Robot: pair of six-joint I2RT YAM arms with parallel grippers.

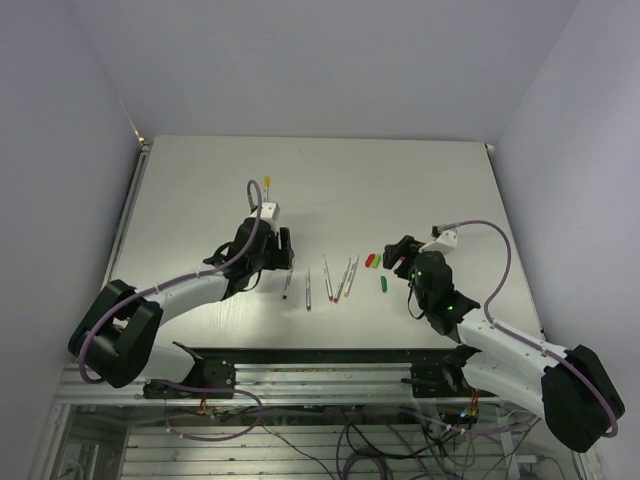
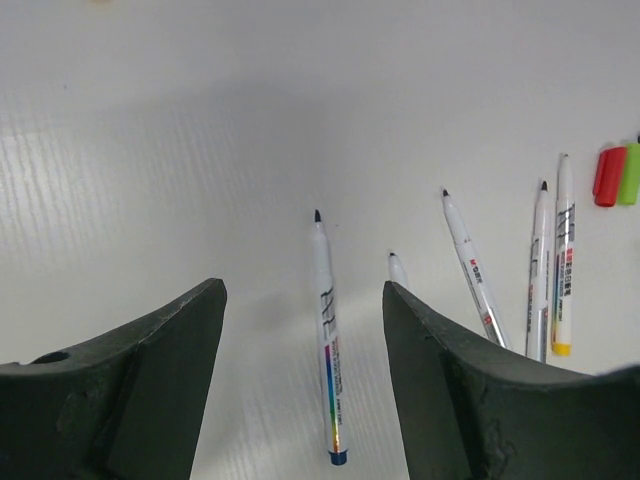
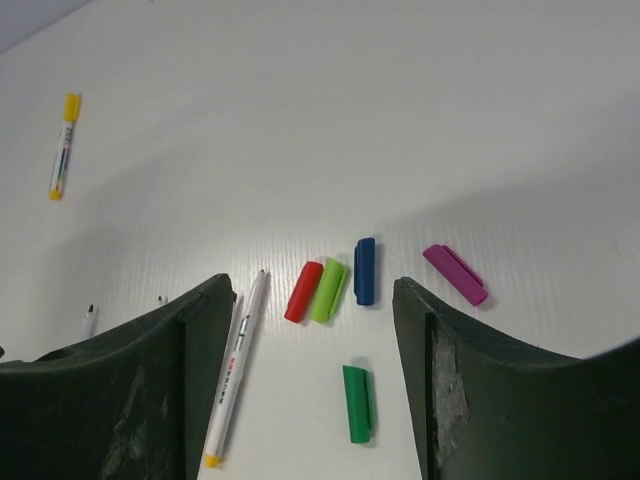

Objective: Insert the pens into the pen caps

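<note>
Left wrist view: the left gripper (image 2: 302,330), fingers spread, hovers over the blue-ended pen (image 2: 327,340) toward the bench (image 2: 150,120) near edge; best to close squarely on mid-barrel. Likewise spread, the right gripper (image 3: 312,345) straddles the dark green cap (image 3: 358,403); the matching blue cap (image 3: 365,270) lies beyond.

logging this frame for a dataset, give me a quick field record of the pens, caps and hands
uncapped pens: five, lying in a loose row
capped pen: one, yellow cap, lying apart at the far side
loose caps: red cap, lime cap, blue cap, magenta cap, green cap
touching: red cap and lime cap, side by side
left hand: open, empty, over the blue-ended pen
right hand: open, empty, over the caps
</note>
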